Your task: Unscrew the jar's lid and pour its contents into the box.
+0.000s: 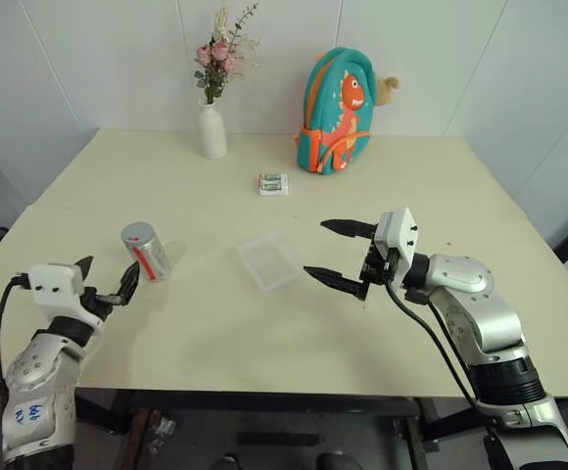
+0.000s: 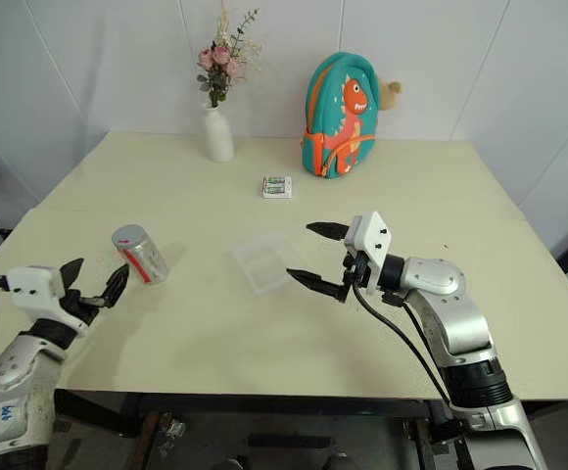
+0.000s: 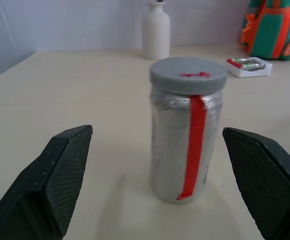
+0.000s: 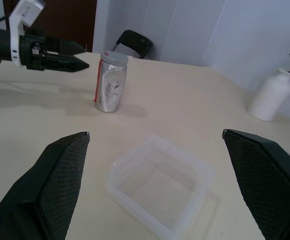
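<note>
The jar stands upright on the table's left side, silvery with a red strip down its wall. Its grey lid is screwed on and carries a small red mark. The contents are hidden behind the silvery wall. My left gripper is open just in front of the jar, one finger to each side, touching nothing. The box, clear plastic, lies empty near the table's middle. To the right of the box, my right gripper hovers open and points left toward it.
A white vase with flowers stands at the back. A teal dinosaur backpack sits to its right. A small white-and-green packet lies behind the box. The table's front edge runs just below both arms.
</note>
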Controlling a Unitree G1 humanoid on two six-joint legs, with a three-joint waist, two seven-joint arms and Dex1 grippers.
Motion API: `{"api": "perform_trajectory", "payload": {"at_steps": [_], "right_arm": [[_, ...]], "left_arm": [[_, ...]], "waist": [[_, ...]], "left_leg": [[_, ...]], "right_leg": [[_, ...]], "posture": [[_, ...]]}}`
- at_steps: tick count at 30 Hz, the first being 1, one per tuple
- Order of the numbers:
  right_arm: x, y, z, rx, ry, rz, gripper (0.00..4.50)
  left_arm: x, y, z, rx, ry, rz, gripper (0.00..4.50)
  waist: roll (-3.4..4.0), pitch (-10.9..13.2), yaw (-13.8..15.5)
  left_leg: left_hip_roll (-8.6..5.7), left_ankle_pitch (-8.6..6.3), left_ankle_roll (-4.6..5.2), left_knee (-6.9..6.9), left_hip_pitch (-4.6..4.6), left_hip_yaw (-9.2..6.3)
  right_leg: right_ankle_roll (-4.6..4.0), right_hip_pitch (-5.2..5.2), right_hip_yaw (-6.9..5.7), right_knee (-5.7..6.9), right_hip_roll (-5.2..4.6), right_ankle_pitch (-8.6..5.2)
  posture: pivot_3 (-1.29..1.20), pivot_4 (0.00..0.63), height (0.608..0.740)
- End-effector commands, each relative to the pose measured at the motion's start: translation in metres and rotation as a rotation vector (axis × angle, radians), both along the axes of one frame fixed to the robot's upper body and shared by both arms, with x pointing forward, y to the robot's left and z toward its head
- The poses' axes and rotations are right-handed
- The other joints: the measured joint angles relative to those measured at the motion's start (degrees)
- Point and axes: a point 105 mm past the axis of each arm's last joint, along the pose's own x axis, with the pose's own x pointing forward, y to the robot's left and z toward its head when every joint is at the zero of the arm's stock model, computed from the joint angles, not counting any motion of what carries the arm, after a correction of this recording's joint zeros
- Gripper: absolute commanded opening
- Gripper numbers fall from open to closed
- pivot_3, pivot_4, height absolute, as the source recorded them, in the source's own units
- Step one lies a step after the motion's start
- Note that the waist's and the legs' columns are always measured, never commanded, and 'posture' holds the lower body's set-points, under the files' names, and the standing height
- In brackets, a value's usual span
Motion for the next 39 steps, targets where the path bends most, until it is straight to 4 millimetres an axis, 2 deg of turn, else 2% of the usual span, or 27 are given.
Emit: {"api": "perform_trajectory", "payload": {"at_steps": [1, 7, 13, 18, 22, 26, 31, 35, 39], "right_arm": [[-0.012, 0.007, 0.013, 0.023, -0.049, 0.038, 4.5], [-0.017, 0.013, 0.009, 0.031, -0.034, 0.062, 4.5], [-0.014, 0.012, 0.007, 0.032, -0.032, 0.056, 4.5], [-0.015, 0.018, 0.018, 0.085, -0.024, 0.067, 4.5], [-0.018, 0.021, 0.016, 0.088, -0.016, 0.075, 4.5], [-0.023, 0.022, 0.015, 0.09, -0.01, 0.095, 4.5], [-0.025, 0.021, 0.013, 0.059, -0.018, 0.104, 4.5], [-0.024, 0.02, 0.013, 0.052, -0.017, 0.1, 4.5], [-0.021, 0.018, 0.023, 0.091, 0.001, 0.077, 4.5]], "left_arm": [[0.001, -0.007, 0.006, 0.022, -0.04, -0.024, 4.45], [0.016, -0.001, 0.007, 0.042, -0.046, 0.015, 4.45], [0.036, -0.007, 0.009, 0.032, -0.047, -0.02, 4.45], [0.049, -0.011, 0.008, 0.045, -0.043, -0.033, 4.45], [0.056, -0.01, 0.009, 0.047, -0.051, -0.03, 4.45], [0.059, -0.009, 0.008, 0.052, -0.05, -0.025, 3.59], [0.06, -0.006, 0.003, 0.043, -0.036, -0.019, 2.09], [0.063, -0.01, 0.011, 0.038, -0.059, -0.039, 2.03], [0.054, -0.04, 0.058, 0.114, -0.164, -0.207, 2.03]], "waist": [[0.0, 0.0, -0.1], [0.0, 0.0, 0.0], [0.0, 0.0, 0.1], [0.0, 0.0, 0.0], [0.0, 0.0, 0.1], [0.0, 0.0, 0.1], [0.0, 0.0, 0.1], [0.0, 0.0, 0.1], [-0.03, 0.0, 0.1]], "left_leg": [[0.03, 0.0, -0.01, -0.07, 0.01, 0.01], [0.15, -0.04, -0.04, -0.16, 0.03, 0.0], [0.13, -0.04, -0.04, -0.05, 0.03, 0.03], [0.14, -0.04, -0.05, -0.06, 0.02, 0.04], [0.14, -0.04, -0.04, -0.09, 0.02, 0.03], [0.14, -0.04, -0.05, -0.09, 0.01, 0.03], [0.14, -0.04, -0.05, -0.08, 0.02, 0.04], [0.14, -0.04, -0.05, -0.08, 0.03, 0.04], [0.14, -0.04, -0.05, -0.08, 0.0, 0.03]], "right_leg": [[0.0, -0.04, 0.0, 0.01, 0.03, 0.0], [-0.07, -0.17, -0.01, 0.22, 0.16, -0.05], [-0.03, -0.11, 0.01, 0.2, 0.15, -0.02], [-0.01, -0.12, 0.01, 0.19, 0.16, -0.01], [-0.01, -0.15, 0.01, 0.22, 0.16, -0.01], [0.0, -0.15, 0.0, 0.22, 0.16, -0.01], [0.0, -0.15, 0.01, 0.23, 0.16, -0.01], [0.0, -0.15, 0.01, 0.24, 0.16, -0.01], [0.0, -0.15, 0.0, 0.22, 0.16, -0.01]], "posture": [[0.0, 0.15, 0.74], [0.0, 0.15, 0.74], [0.0, 0.15, 0.74], [0.0, 0.15, 0.74], [0.0, 0.15, 0.74], [0.0, 0.15, 0.74], [0.0, 0.15, 0.74], [0.0, 0.15, 0.74], [0.0, 0.15, 0.74]]}}
